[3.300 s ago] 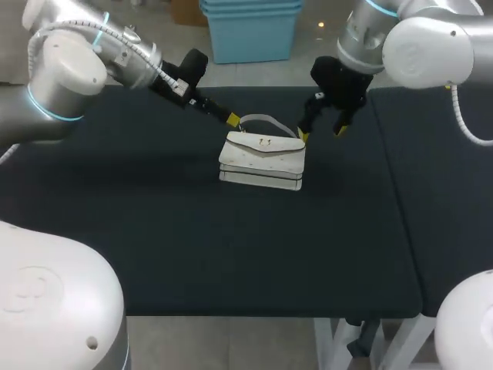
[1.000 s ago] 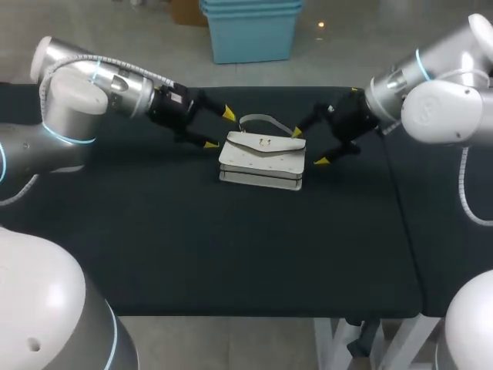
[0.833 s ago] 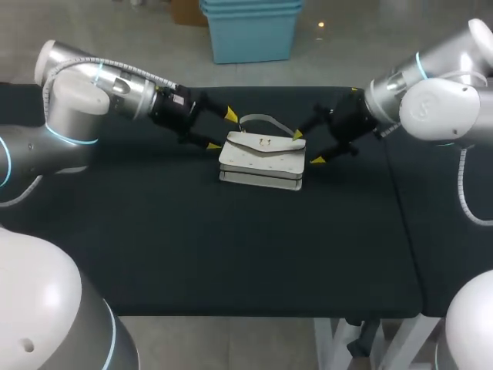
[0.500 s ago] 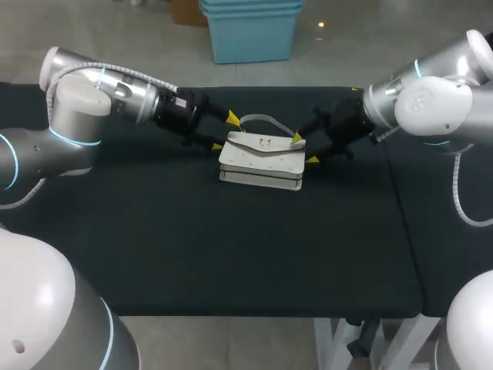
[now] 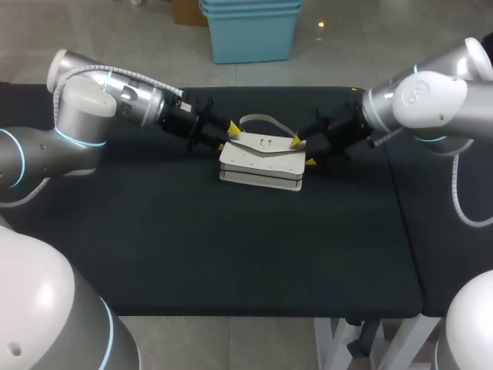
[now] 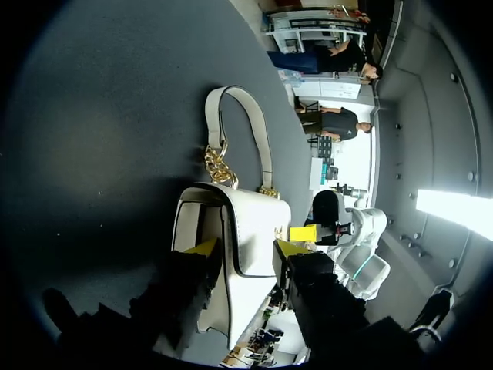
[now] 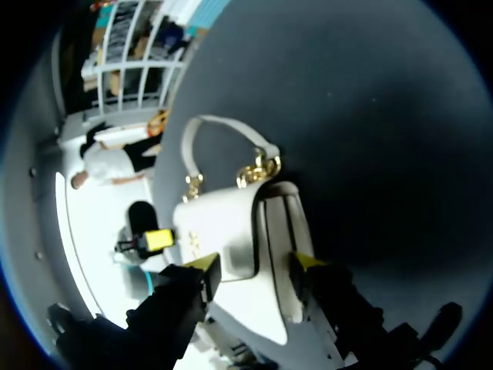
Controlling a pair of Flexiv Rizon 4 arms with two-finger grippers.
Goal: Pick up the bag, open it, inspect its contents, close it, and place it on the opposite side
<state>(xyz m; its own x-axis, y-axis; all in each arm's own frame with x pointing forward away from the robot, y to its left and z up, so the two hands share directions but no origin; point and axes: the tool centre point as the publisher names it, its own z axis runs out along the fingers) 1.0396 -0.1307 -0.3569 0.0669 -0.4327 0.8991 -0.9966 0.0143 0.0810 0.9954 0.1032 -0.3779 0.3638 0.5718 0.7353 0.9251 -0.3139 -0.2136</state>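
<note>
No text or numbers readable. Small metal mark (image 5: 264,141) on the bag (image 5: 262,160) flap is too tiny.

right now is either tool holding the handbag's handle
No, the handle lies flat behind the handbag; the left tool and right tool sit at its ends.

Low over the middle, the left arm (image 5: 88,116) comes in from the left with its wrist stretched forward. The left tool (image 5: 226,136) lies nearly level, fingers about half open, one yellow tip farther back than the other. The right arm (image 5: 420,100) mirrors it from the right, forearm angled down and inward, and the right tool (image 5: 303,150) is about half open too. The two tools face each other, near but apart. Each wrist view shows its own tips parted and the other tool ahead.
</note>
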